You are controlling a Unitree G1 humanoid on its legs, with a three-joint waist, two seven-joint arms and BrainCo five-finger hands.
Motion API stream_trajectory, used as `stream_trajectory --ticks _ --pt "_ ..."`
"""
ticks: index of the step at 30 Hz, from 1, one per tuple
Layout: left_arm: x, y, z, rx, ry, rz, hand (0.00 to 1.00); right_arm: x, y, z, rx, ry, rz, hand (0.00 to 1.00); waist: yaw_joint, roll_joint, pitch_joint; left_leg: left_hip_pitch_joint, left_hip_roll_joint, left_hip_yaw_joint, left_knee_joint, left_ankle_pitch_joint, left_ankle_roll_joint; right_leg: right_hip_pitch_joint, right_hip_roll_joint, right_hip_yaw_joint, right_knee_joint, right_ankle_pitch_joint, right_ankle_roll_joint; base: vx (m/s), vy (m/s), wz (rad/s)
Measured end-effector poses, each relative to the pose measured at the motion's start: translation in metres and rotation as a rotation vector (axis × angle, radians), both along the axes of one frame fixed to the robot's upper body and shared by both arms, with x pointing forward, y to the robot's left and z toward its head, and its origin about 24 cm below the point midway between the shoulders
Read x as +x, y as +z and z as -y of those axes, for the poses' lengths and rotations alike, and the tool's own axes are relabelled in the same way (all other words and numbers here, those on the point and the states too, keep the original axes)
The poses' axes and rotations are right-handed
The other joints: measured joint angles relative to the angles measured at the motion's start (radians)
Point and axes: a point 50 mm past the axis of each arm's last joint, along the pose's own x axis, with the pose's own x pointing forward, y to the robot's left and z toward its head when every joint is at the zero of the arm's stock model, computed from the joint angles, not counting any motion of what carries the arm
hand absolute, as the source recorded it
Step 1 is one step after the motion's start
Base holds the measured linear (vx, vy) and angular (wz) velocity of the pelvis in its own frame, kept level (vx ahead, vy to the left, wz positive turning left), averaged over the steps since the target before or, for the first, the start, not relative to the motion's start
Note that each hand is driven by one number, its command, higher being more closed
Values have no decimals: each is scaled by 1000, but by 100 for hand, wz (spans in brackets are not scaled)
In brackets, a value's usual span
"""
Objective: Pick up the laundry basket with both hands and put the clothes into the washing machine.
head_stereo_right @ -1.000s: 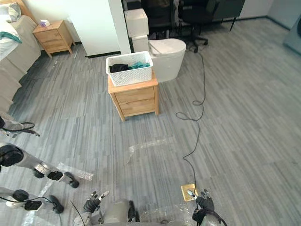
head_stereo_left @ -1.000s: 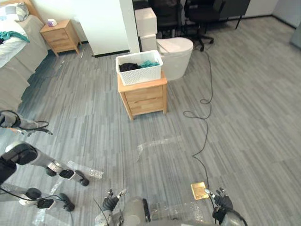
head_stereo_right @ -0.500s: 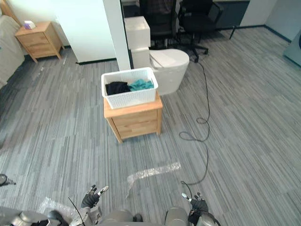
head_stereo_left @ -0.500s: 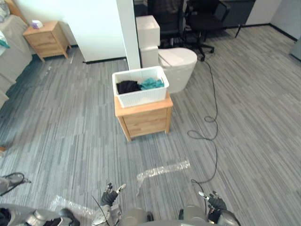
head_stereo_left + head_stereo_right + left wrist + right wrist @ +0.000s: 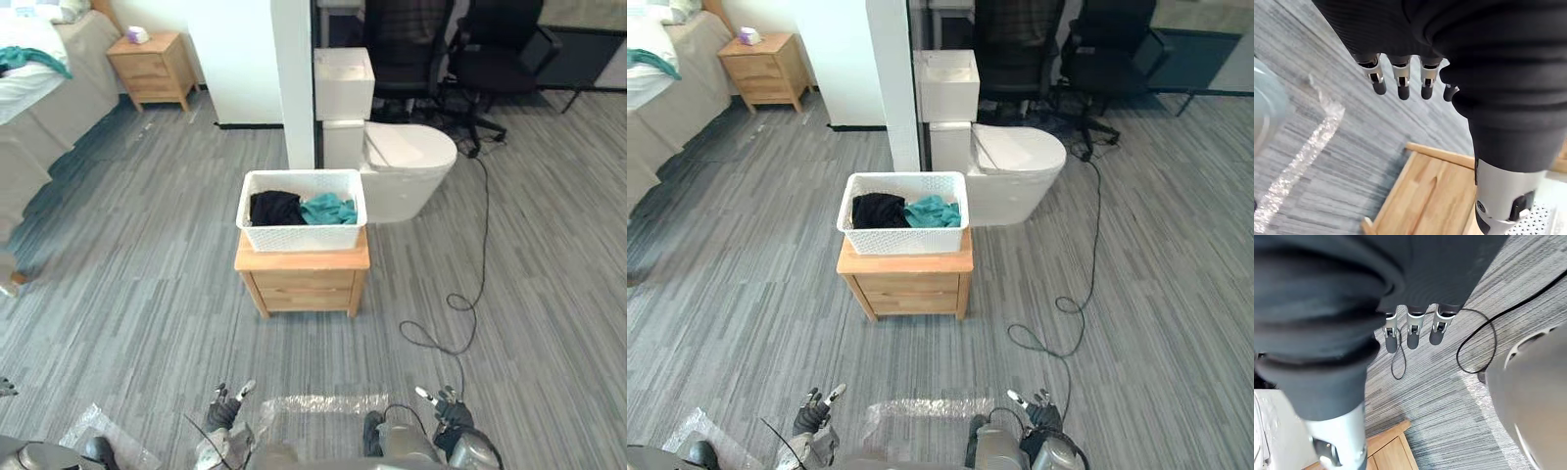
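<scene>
The white laundry basket (image 5: 302, 238) sits on top of a small wooden desk (image 5: 302, 284) on the grey floor. A black cloth (image 5: 274, 207) and a blue-green cloth (image 5: 328, 208) lie inside it, side by side. A white toilet (image 5: 407, 176) stands just behind the desk, to the right. The left hand (image 5: 223, 411) and the right hand (image 5: 453, 419) hang low, well apart from the basket. Their fingers (image 5: 1400, 83) are straight, a bit spread, and hold nothing.
</scene>
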Motion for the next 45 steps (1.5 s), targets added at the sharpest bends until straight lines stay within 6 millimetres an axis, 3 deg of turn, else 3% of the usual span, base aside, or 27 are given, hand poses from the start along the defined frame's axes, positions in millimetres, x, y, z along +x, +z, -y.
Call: stream_trajectory --ticks 1,4,6,7,9,10,13,14,16,17,20,22,25,26,27,28,30,35,39,42,45 --pt "-1 0 0 1 1 -3 0 -1 1 1 1 -12 5 0 3 -15 5 -32 5 39 15 -6 10 40 0 -7 -40 0 -2 310 -234 36" --pt "12 12 -4 23 5 75 0 12 16 14 -27 -82 107 0 9 -21 4 -129 0 130 -155 -20 32 113 -4 -48 -148 4 -2 185 -77 42" --pt "24 31 -13 46 52 184 0 33 39 27 -66 -145 241 0 14 -24 6 -147 -41 143 -451 -10 29 134 -16 -56 -175 -3 8 267 92 18" --pt "26 36 -16 58 67 212 0 38 44 30 -78 -158 270 0 14 -28 6 -145 -57 135 -515 -3 19 138 -25 -56 -175 -7 14 288 174 7" --pt "37 58 -20 96 112 313 0 48 62 41 -132 -203 358 0 22 -34 7 -114 -112 83 -679 103 -2 170 -57 -46 -174 -28 56 234 181 -12" --pt "44 72 -19 114 133 373 0 51 71 45 -155 -222 396 0 39 -36 3 -70 -148 62 -719 198 24 188 -76 -21 -177 -30 87 306 231 -25" --pt "62 105 -18 173 139 513 0 63 90 50 -186 -265 482 0 39 -74 -16 -110 -189 94 -611 138 83 203 -128 5 -204 -21 118 347 262 -13" --pt "67 117 -17 211 127 554 0 73 107 52 -203 -286 560 0 39 -84 -21 -109 -199 126 -566 91 96 203 -149 42 -203 -19 125 202 203 -45" --pt "69 123 -16 244 110 567 0 79 124 59 -231 -320 637 0 38 -85 -25 -85 -218 148 -558 47 112 197 -177 70 -166 -33 146 185 221 -53" --pt "71 125 -14 266 94 569 0 81 129 65 -247 -354 663 0 38 -85 -25 -58 -229 177 -564 22 124 163 -198 94 -77 -54 166 168 238 -50" --pt "74 136 -16 340 86 587 0 82 127 62 -245 -372 655 0 35 -89 -28 4 -245 229 -591 -3 147 20 -251 109 224 -81 161 133 222 -45" --pt "76 144 -18 372 76 610 0 81 123 58 -228 -375 642 0 22 -89 -29 35 -247 239 -616 -5 151 -19 -263 73 285 -93 146 109 75 -18" --pt "78 156 -18 399 56 656 0 84 124 57 -228 -355 640 0 7 -85 -40 49 -240 248 -636 -5 150 -46 -249 -31 183 -104 125 115 -37 -6" --pt "79 157 -17 399 52 660 0 85 124 57 -226 -352 639 0 6 -85 -40 53 -238 250 -635 -4 149 -46 -240 -34 140 -102 122 112 -129 -10" --pt "81 157 -16 393 40 664 0 85 124 57 -229 -340 630 0 3 -83 -40 56 -230 252 -624 -6 140 -43 -215 -21 66 -61 112 115 -157 -5" --pt "80 156 -14 384 27 658 0 85 121 58 -236 -324 606 0 -3 -67 -48 53 -211 240 -610 -13 120 -20 -182 -15 22 -30 121 114 -156 -16" --pt "82 156 -12 383 17 652 0 88 122 60 -245 -292 596 0 8 -41 -65 63 -178 231 -631 -18 96 -6 -132 12 -24 -4 98 104 -166 -45" --pt "93 163 -10 406 -26 672 0 89 124 64 -261 -236 596 0 -17 -34 -71 76 -148 213 -676 -15 65 35 -82 7 -105 21 83 13 -98 -9" --pt "99 166 -8 399 -33 679 0 88 119 55 -234 -189 581 0 -16 -19 -70 23 -97 156 -550 -70 36 49 -31 -33 -89 -6 59 25 -89 24" --pt "102 166 -7 390 -43 668 0 92 117 44 -208 -163 583 0 -8 -4 -55 -41 -73 87 -360 -70 33 108 -13 -72 -87 -49 33 27 -48 38" --pt "103 167 -7 390 -50 669 0 95 124 47 -218 -172 608 0 11 -5 -49 -89 -112 56 -377 -74 31 129 -41 -75 -88 -68 48 -3 50 17"
